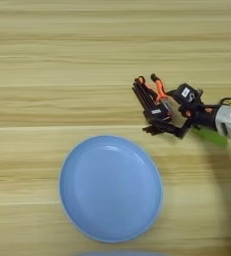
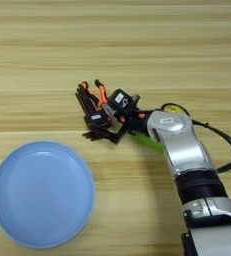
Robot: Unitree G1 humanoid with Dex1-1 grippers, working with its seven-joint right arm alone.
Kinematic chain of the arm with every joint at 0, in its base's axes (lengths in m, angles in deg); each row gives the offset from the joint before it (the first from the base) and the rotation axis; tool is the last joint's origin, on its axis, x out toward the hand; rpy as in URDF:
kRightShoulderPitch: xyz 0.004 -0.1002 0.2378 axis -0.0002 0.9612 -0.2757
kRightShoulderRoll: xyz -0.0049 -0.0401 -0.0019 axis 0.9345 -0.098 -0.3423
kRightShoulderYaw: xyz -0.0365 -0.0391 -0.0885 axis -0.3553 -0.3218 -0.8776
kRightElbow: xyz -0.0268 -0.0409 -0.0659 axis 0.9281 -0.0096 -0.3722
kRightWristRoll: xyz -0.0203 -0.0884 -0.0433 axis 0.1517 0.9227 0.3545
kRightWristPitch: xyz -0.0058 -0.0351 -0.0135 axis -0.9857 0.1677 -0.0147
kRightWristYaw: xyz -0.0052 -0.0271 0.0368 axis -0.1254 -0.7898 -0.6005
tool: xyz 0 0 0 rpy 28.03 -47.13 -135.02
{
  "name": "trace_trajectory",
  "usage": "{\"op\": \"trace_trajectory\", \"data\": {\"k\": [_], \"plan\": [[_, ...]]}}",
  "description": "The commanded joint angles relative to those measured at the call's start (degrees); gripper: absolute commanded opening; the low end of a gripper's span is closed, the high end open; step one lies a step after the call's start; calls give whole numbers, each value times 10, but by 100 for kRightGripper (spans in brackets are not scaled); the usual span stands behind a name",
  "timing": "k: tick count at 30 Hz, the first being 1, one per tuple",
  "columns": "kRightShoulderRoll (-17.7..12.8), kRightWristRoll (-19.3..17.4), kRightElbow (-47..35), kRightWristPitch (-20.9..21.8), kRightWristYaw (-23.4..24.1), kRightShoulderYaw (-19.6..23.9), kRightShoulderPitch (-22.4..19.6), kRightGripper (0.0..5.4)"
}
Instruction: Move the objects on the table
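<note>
So the right arm [image 2: 179, 145] comes in from the bottom right, silver forearm angled up and to the left, and the gripper [image 2: 103, 131] is sitting right in the cluster of tools near the middle of the wooden surface [image 1: 62, 60]. The black fingers reach leftward and blend into the dark tool bodies, so honestly I can't tell if it's clenched on anything or just resting there.

The pliers [image 1: 148, 95] lie with their long axis running diagonally, orange-tipped handle ends pointing up and left, the other end heading down and right toward the gripper. Right beside them, touching or as good as, is the black hex key set, with an orange bit and a white label [image 2: 120, 98] facing up. Its body runs steeply from upper left to lower right, in line with the forearm.

The light-blue plate [image 1: 111, 189] sits flat, down and left of the tools, clearly apart from them, nothing in it. A green piece [image 2: 147, 141] shows just under the wrist.
</note>
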Motion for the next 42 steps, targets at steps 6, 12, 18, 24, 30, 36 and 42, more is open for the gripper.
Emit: {"op": "trace_trajectory", "data": {"k": [6, 12, 18, 24, 30, 36, 42], "plan": [[-14, -30, -44, 9, 19, 38, -42, 538], [1, -51, -51, 6, 34, 60, -55, 538], [10, -59, -37, 6, 53, 73, -71, 538], [22, -57, -4, 5, 92, 85, -94, 538], [36, -51, 54, 0, 135, 85, -126, 538], [42, -41, 116, -7, 172, 84, -153, 538], [49, -24, 169, -17, 216, 81, -176, 538]]}}
